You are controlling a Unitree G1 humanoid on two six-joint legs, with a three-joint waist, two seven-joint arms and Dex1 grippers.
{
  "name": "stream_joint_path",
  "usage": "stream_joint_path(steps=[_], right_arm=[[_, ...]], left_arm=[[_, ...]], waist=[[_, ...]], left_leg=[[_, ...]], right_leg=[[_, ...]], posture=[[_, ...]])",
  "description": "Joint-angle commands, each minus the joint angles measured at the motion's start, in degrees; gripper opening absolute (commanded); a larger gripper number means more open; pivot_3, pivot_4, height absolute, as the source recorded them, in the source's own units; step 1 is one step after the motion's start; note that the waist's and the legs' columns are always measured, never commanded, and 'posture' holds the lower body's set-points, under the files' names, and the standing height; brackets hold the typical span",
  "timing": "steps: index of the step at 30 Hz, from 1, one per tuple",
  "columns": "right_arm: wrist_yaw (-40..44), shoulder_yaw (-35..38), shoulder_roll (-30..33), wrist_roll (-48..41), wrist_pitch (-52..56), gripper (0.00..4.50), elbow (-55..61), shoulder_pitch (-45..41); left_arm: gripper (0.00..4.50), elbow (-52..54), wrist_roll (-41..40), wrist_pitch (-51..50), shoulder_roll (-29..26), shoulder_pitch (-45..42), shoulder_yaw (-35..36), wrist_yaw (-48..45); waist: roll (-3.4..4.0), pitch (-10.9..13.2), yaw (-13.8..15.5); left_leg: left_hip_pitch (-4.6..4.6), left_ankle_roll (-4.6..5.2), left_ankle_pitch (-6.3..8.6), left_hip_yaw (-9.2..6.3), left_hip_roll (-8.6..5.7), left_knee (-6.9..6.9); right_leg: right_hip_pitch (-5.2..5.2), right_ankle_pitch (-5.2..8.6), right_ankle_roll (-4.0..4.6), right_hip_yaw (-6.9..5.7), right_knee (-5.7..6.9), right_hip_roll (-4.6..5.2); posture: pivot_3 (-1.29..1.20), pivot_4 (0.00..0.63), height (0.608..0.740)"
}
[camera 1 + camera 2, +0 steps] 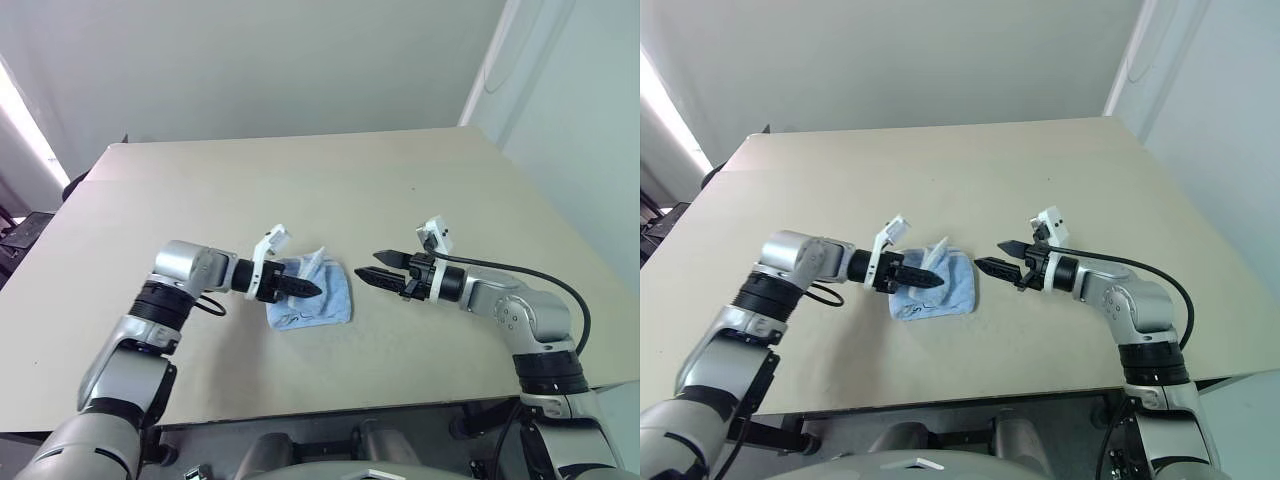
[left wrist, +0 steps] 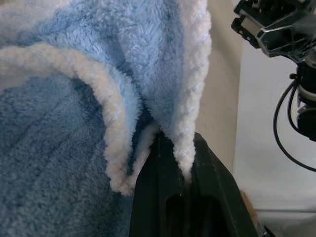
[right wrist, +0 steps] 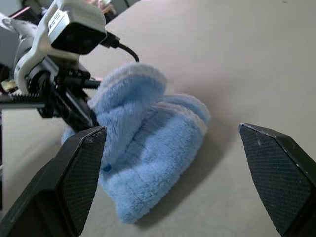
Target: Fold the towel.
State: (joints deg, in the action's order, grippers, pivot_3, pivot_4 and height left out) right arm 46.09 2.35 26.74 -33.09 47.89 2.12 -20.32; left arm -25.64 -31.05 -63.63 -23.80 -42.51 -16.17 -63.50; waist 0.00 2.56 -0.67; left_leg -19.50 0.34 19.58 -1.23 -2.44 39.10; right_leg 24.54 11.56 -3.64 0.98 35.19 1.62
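Table [image 1: 420,190]: wide, tan, bare apart from the work. You have room on every side.

Towel [image 1: 325,298]: light blue terry with a whitish border, lying near the middle of the table, closer to the near edge. It's bunched into a compact lump, already doubled over on itself, one flap lifted off the stack.

Left gripper [image 1: 310,289]: over the towel, pointing right, fingers pinched together on the towel's whitish border. The left wrist view shows that edge caught right between the two black fingers, with a second border layer curling loose just beside them. Judgement: you're mid-fold, carrying that edge across.

Right gripper [image 1: 366,273]: just beside the towel on its right, tips aimed at it, jaws spread wide and holding nothing. It isn't touching the cloth.

How to do this well, my read:
- Keep the pinch low and travel flat. Lift too high and the bottom layers drag along.
- You appear to hold one layer only. Check that loose second border before you lay down, or the fold lands crooked.
- Use the free gripper to pin the far side of the stack, or take the matching corner so both corners travel together.
- Line up border on border, set down, then let go. Don't release in the air.
- Small dark mark [image 3: 106,168] on the near face: handy as a reference for which corner is which.
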Motion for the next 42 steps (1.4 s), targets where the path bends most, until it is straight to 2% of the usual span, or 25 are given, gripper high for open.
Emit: stream_joint_path(steps=[1,2,5,15,20,22,24,30,33,38,42], right_arm=[[-1.23,1.93,0.06,-0.95,-0.5,4.5,2.35,0.23],[-1.36,2.0,0.13,-0.95,-0.49,4.5,2.41,0.41],[-1.47,2.04,0.33,-0.96,-0.5,4.5,2.49,0.71],[-1.01,1.15,0.42,0.21,-1.52,4.5,0.1,-0.3],[-0.77,0.65,0.31,1.31,-2.92,4.5,-1.8,-0.93],[-0.99,0.37,0.12,2.06,-3.95,4.5,-2.3,-1.03],[-1.01,0.07,0.08,2.97,-5.52,4.5,-2.58,-0.93],[-1.47,0.21,-0.53,4.34,-8.89,4.5,-3.39,-0.81],[-1.71,1.14,-0.87,4.08,-9.74,4.5,-3.45,-0.91],[-1.97,1.9,-0.71,3.98,-9.89,4.5,-3.15,-0.79],[-2.72,2.41,-0.58,4.46,-10.93,4.5,-2.49,-0.43]], left_arm=[[0.05,0.17,0.43,1.83,1.52,-0.61,1.23,-0.43],[0.05,0.57,0.66,2.56,1.74,-0.29,1.4,-0.56],[0.75,1.07,0.72,4.26,1.98,0.31,2.38,-0.79],[4.27,11.6,-1.61,3.98,-2.47,4.86,4.81,-3.4],[4.27,19.33,-1.27,13.59,-3.9,9.74,9.17,-2.16],[4.27,21.34,-1.14,21.53,-2.94,11.79,12.15,-2.33],[4.27,21.69,0.96,25.82,-4.07,12.73,11.84,-2.66],[4.27,13.07,10.41,41.17,-3.05,11.92,9.22,0.59],[4.27,6.68,14.42,49.71,-0.11,11.37,7.97,2.11],[4.27,0.79,13.7,53.29,5.72,9.9,8.29,0.65],[4.27,-4.08,17.1,57.11,7.38,9.7,6.41,-0.25]], waist=[[0.0,0.0,0.0],[0.0,0.0,-0.04],[0.0,0.0,-0.06],[-0.01,0.0,-0.15],[-0.01,0.0,-0.02],[-0.01,0.01,0.06],[-0.01,0.01,0.13],[-0.01,0.0,0.12],[-0.01,0.0,0.15],[-0.02,0.0,0.37],[-0.03,-0.01,0.21]], left_leg=[[0.0,0.0,0.0,0.0,0.0,0.01],[0.0,0.0,0.0,0.0,0.0,0.02],[0.01,0.0,0.0,0.0,0.0,0.02],[0.01,0.0,0.0,0.01,0.01,0.02],[0.03,0.0,0.0,0.01,0.02,0.02],[0.02,0.0,0.0,0.01,0.02,0.02],[0.02,0.0,0.0,0.01,0.02,0.03],[0.07,0.0,0.0,0.04,0.01,0.04],[0.06,0.0,0.0,0.04,0.01,0.03],[0.04,0.0,0.0,0.05,0.01,0.04],[0.05,0.01,0.0,0.05,0.01,0.05]], right_leg=[[0.0,0.0,0.0,0.0,0.01,0.0],[-0.01,0.0,0.0,0.0,0.01,0.0],[-0.01,0.0,0.0,0.01,0.02,-0.01],[-0.01,0.0,-0.01,0.01,0.02,-0.02],[-0.02,0.0,0.01,0.02,0.03,0.0],[-0.02,0.0,0.01,0.02,0.01,0.01],[-0.02,0.0,0.01,0.02,0.01,0.03],[-0.08,0.0,0.02,0.02,0.01,0.0],[-0.07,-0.01,0.01,0.01,0.0,-0.01],[-0.07,-0.02,0.01,0.01,-0.01,0.02],[-0.07,-0.02,0.0,0.01,0.0,0.0]], posture=[[0.0,0.0,0.74],[0.0,0.0,0.74],[0.0,0.0,0.74],[0.0,0.0,0.74],[0.0,0.0,0.74],[0.0,0.0,0.74],[0.0,0.0,0.74],[0.0,0.0,0.74],[0.0,0.0,0.74],[0.0,0.0,0.74],[0.0,0.0,0.74]])
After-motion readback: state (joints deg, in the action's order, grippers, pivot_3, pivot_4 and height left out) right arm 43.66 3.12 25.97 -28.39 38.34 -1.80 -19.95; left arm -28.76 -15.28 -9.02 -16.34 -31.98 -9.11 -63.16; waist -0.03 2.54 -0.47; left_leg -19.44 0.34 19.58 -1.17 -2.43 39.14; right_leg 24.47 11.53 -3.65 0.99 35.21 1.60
